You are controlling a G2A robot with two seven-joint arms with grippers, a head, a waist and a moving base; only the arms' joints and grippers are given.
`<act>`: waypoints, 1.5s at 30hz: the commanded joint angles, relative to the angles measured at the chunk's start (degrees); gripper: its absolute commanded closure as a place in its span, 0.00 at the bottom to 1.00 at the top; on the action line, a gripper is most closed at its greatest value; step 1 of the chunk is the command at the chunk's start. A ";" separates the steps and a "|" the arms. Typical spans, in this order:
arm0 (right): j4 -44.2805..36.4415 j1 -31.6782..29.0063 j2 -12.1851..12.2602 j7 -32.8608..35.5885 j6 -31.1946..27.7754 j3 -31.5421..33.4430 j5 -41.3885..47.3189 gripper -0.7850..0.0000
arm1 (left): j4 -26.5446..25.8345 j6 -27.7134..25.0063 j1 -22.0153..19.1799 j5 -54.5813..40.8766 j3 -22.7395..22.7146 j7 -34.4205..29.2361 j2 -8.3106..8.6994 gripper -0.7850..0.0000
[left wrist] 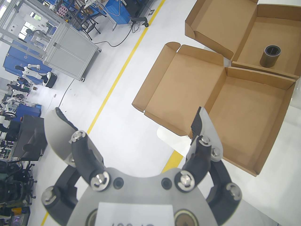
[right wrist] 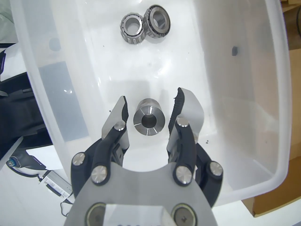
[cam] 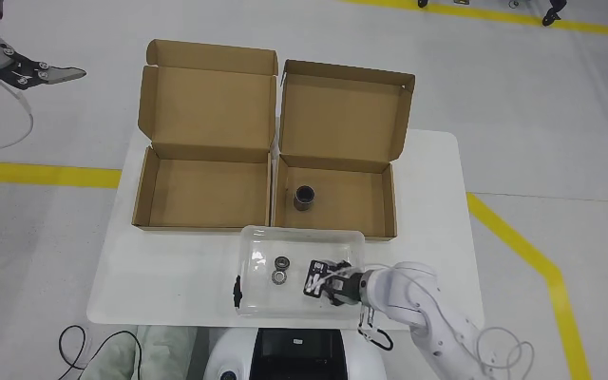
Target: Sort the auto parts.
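A clear plastic bin [cam: 249,249] [right wrist: 258,48] stands at the table's front. In it lie two ringed bearings [right wrist: 144,23] [cam: 280,269] side by side and a silver slotted sleeve [right wrist: 147,118] [cam: 314,275]. My right gripper [right wrist: 150,109] [cam: 325,280] is down inside the bin, open, with the sleeve between its fingers and a small gap on each side. Behind the bin are two open cardboard boxes; the right box [cam: 361,204] [left wrist: 249,45] holds a dark cylindrical bushing [cam: 304,198] [left wrist: 270,56]. The left box [cam: 171,195] [left wrist: 270,147] holds nothing. My left gripper [left wrist: 131,118] [cam: 38,74] hangs open over the floor, far left of the table.
The white table [cam: 432,190] has bare room to the right of the boxes and at the front left. Yellow floor lines [cam: 57,175] run beside it. Cables [cam: 85,347] lie by the front-left corner. Racks and workstations [left wrist: 47,24] stand far off.
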 commanded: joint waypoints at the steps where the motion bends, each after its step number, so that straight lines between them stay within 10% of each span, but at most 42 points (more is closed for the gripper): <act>1: 0.30 0.14 0.06 0.89 0.57 -0.22 0.37 0.51 | 0.00 0.00 0.00 0.00 0.00 0.00 0.00 0.00; 17: 3.32 2.74 0.41 3.90 2.44 -2.50 2.40 0.57 | 0.00 0.00 0.00 0.00 0.00 0.00 0.00 0.00; 22: 3.49 3.10 0.62 3.91 2.68 -2.80 2.74 1.00 | 0.00 0.00 0.00 0.00 0.00 0.00 0.00 0.00; 25: 3.15 3.11 0.79 2.81 2.63 -2.68 2.98 1.00 | 0.00 0.00 0.00 0.00 0.00 0.00 0.00 0.00; 45: 0.03 4.01 1.72 -28.56 -0.21 0.27 0.69 1.00 | 0.00 0.00 0.00 0.00 0.00 0.00 0.00 0.00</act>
